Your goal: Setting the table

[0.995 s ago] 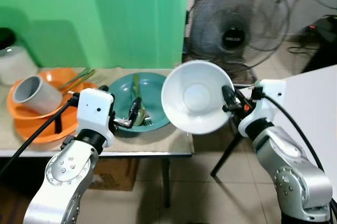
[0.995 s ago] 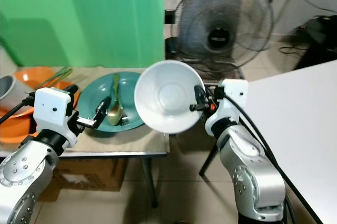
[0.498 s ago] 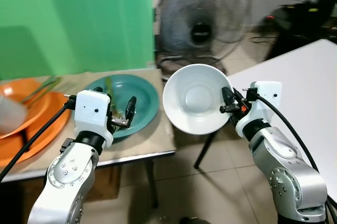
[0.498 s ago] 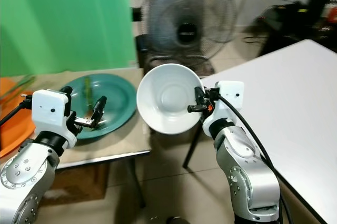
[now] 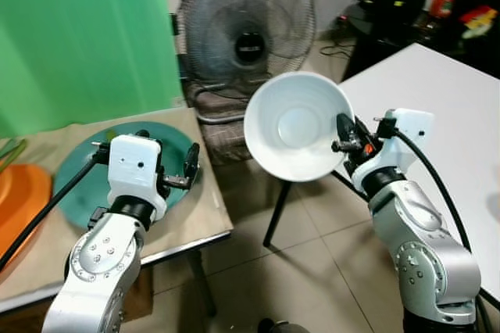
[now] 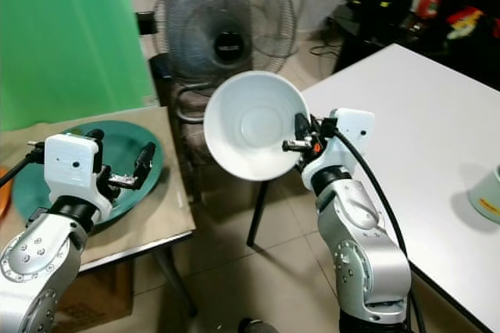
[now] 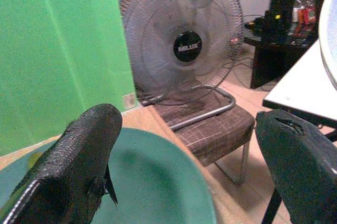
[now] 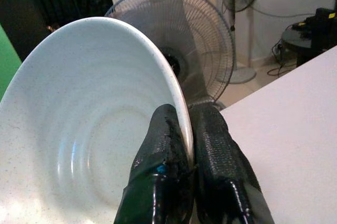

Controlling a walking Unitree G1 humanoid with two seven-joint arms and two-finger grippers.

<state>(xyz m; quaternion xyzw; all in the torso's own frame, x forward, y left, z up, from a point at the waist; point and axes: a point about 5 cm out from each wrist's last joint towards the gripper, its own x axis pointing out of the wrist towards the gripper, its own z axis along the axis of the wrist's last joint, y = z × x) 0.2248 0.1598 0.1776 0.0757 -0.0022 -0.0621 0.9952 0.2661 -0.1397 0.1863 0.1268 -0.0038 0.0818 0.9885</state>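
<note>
While the right gripper (image 6: 299,144) pinches the white bowl (image 6: 254,124) by its rim alone, with the bowl tipped on edge in the air just beside the white table (image 6: 422,106), the carry should stay slow and the bowl be levelled before it goes down on that table. It looks plain, smooth, round and empty. Away from the white table, the left gripper (image 5: 190,166) hangs with fingers apart and holding nothing above the green plate (image 5: 82,180).

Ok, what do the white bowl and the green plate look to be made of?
White bowl, pinched at its rim by the right hand: likely melamine or glazed ceramic; smooth, faintly speckled, with a soft sheen. Green plate on the tan table: probably melamine or plastic; a uniform matte teal, no visible glaze highlights.
</note>
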